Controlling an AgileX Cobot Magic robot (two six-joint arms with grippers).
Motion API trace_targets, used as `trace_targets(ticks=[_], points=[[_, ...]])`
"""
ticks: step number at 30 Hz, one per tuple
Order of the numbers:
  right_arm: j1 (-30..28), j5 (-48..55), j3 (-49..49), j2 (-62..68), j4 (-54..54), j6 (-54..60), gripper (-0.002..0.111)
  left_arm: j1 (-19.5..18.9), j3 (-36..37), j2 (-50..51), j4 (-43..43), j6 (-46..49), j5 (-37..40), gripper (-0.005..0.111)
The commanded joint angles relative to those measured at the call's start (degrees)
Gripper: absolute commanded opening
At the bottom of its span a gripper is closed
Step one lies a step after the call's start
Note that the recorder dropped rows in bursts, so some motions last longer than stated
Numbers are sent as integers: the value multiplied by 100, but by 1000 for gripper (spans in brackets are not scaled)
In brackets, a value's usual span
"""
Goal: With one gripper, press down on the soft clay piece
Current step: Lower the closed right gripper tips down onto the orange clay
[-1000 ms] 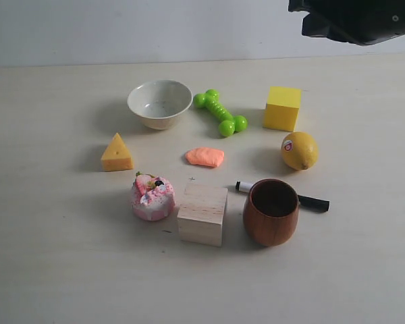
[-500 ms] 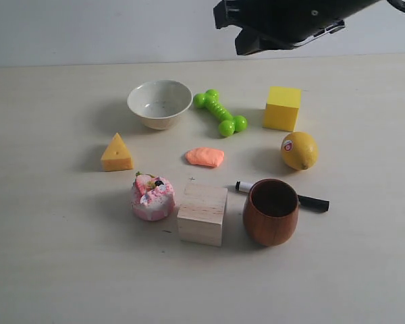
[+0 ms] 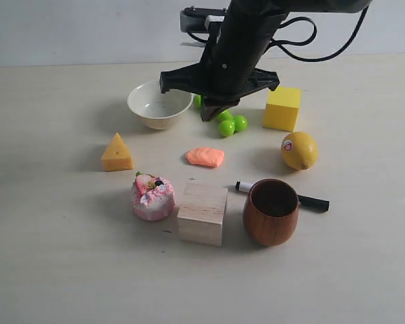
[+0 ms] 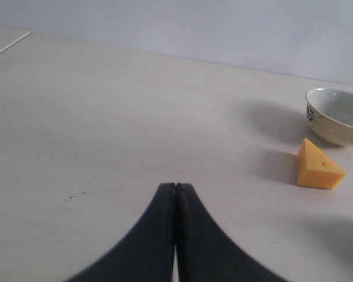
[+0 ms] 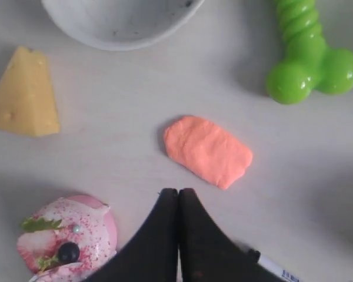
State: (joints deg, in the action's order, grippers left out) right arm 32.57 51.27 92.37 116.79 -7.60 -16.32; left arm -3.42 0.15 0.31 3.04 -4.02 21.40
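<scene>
Right wrist view shows the right gripper [image 5: 177, 194] squeezed tight on nothing, up in the air near the soft clay piece [image 5: 208, 150], which lies flat on the table [image 5: 106, 117] before the green toy bone [image 5: 309, 53], so next it likely needs to drop onto the clay.

Pale table [image 3: 47, 270] (plain white wall [image 3: 74, 30])
</scene>
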Motion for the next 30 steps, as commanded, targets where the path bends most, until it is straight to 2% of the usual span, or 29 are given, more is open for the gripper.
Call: trace_targets(ticks=[1, 8, 15, 30], points=[[5, 364, 391, 459, 74, -368, 0, 5, -15, -31, 35, -33, -59, 0], [5, 799, 956, 994, 215, -572, 0, 5, -15, -31, 35, -33, -59, 0], [5, 1138, 1045, 1292, 645, -743, 0, 5, -15, -31, 35, -33, -59, 0], [5, 705, 1045, 1400, 623, -576, 0, 5, -15, -31, 35, -33, -59, 0]])
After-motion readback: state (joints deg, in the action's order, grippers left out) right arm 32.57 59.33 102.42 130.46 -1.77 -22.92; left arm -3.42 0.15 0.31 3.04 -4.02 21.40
